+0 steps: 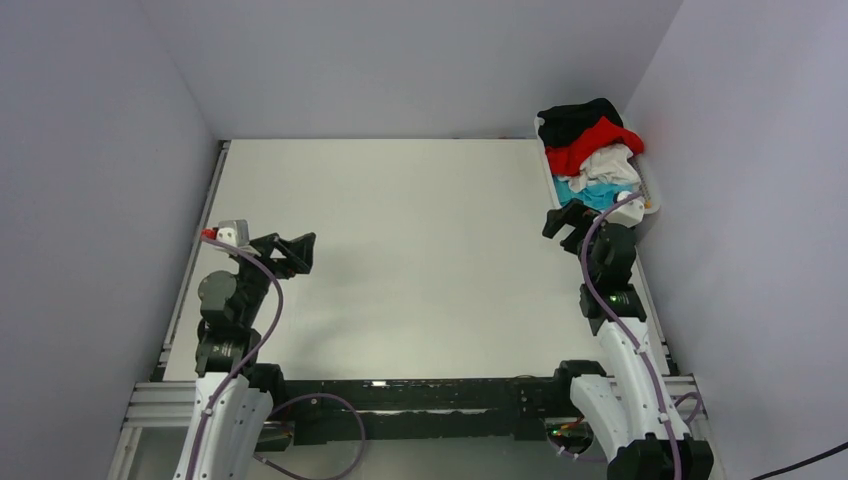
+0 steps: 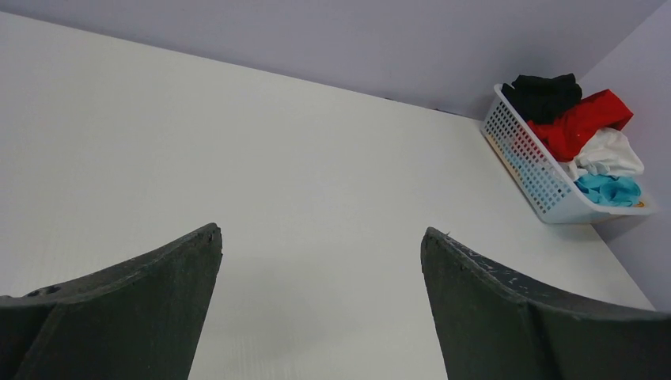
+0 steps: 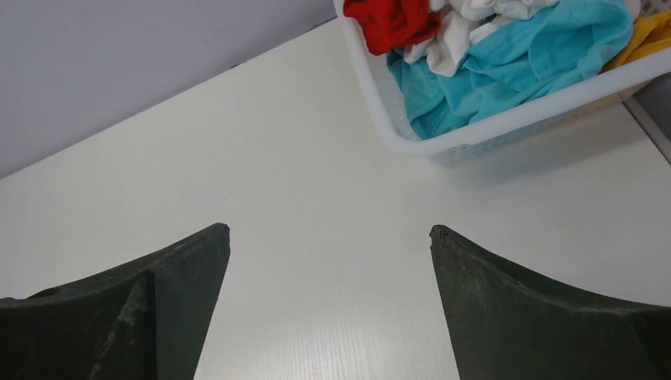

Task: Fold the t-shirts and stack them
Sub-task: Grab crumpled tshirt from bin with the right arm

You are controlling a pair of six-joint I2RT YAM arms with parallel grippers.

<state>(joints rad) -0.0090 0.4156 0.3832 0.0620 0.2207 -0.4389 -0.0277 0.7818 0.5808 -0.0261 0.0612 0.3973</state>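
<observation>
The t-shirts lie heaped in a white basket [image 1: 648, 192] at the table's far right corner: a black one [image 1: 575, 118] at the back, a red one [image 1: 592, 143], a white one [image 1: 610, 162] and a turquoise one [image 1: 595, 193] nearest me. The heap also shows in the left wrist view [image 2: 581, 120] and the right wrist view [image 3: 506, 63]. My left gripper [image 1: 297, 253] is open and empty above the left side of the table. My right gripper [image 1: 567, 222] is open and empty just in front of the basket's near end.
The white table [image 1: 420, 250] is walled by grey panels at the back and both sides. A yellow cloth [image 3: 649, 28] shows in the basket's right end. The arm bases and a black rail [image 1: 420, 400] run along the near edge.
</observation>
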